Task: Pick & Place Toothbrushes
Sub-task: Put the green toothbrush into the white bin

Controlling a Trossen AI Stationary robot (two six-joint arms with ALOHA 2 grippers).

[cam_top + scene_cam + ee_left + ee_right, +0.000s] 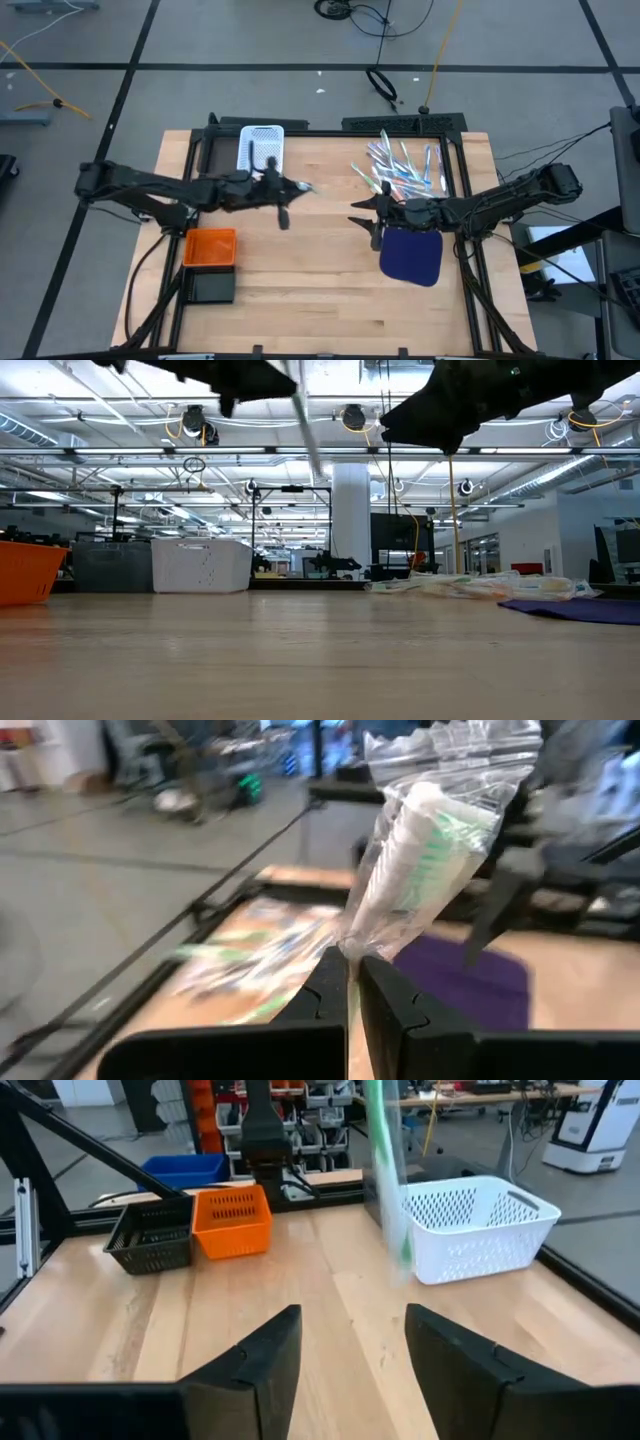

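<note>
Clear plastic wrap crinkles around the toothbrush pinched by the left hand, fingers pressed together near its upper end (white handle, green streaks), so most of its length hangs below the fingertips. That hand hangs over mid-table; the white basket lies close by at its 12 o'clock. At 3 o'clock the right hand hovers spread and empty, the remaining toothbrushes heaped near it, toward the table's far edge.
</note>
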